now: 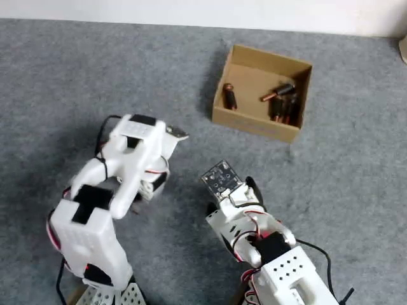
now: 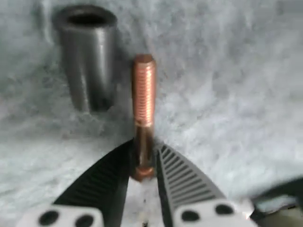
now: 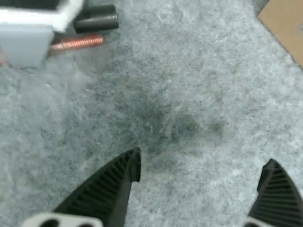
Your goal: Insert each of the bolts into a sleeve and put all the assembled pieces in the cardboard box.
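My left gripper (image 2: 143, 163) is shut on the head end of a copper bolt (image 2: 143, 92), whose threaded shank sticks out over the grey carpet. A dark metal sleeve (image 2: 88, 59) rests just beside the bolt's tip, apart from it. My right gripper (image 3: 203, 163) is wide open above bare carpet, with the bolt (image 3: 78, 43) and the sleeve (image 3: 97, 21) farther off by the left arm's white body (image 3: 26, 33). The cardboard box (image 1: 254, 127) at the back right holds one bolt-and-sleeve piece (image 1: 229, 96) on one side and several more (image 1: 283, 101) on the other.
In the high view the left arm (image 1: 121, 171) covers the bolt and sleeve. The right arm (image 1: 254, 235) stands at the front right, short of the box. A box corner (image 3: 284, 23) shows in the right wrist view. Grey carpet lies all around.
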{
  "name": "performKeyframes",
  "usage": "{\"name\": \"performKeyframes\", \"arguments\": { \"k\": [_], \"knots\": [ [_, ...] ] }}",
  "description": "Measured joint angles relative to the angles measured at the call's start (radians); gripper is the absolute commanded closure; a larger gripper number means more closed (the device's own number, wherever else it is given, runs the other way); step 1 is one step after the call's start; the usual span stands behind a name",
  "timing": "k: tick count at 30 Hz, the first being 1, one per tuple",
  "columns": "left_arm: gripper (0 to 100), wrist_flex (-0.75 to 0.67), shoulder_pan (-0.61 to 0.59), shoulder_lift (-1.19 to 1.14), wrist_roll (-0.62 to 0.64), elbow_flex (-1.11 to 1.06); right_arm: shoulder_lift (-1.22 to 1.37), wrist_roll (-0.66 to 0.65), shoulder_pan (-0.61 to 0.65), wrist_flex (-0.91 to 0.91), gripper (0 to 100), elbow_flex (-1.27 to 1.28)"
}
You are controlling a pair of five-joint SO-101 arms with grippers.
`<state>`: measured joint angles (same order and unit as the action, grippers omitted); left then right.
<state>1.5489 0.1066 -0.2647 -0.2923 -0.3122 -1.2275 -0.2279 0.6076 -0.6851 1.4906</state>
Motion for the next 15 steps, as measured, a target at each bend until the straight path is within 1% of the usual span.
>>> {"name": "performKeyframes", "arguments": {
  "k": [3, 6, 8, 12, 13, 15],
  "knots": [
    [99, 0.101, -0.002, 0.109, -0.16, 0.034, 0.0, 0.0, 0.0, 0.0, 63.9, 0.0],
    [99, 0.153, -0.003, 0.233, -0.381, 0.038, 0.0, 0.0, 0.0, 0.0, 63.9, 0.0],
    [99, 0.163, -0.021, 0.31, -0.563, 0.035, 0.0, 0.0, 0.0, 0.0, 63.9, 0.0],
    [99, 0.172, -0.095, 0.413, -1.008, 0.017, 0.0, 0.0, 0.0, 0.0, 63.9, 0.0],
    [99, 0.173, -0.114, 0.431, -1.06, 0.012, 0.0, 0.0, 0.0, 0.0, 63.9, 0.0],
    [99, 0.176, -0.161, 0.446, -1.077, 0.009, 0.0, 0.0, 0.0, 0.0, 63.9, 0.0]
  ]
}}
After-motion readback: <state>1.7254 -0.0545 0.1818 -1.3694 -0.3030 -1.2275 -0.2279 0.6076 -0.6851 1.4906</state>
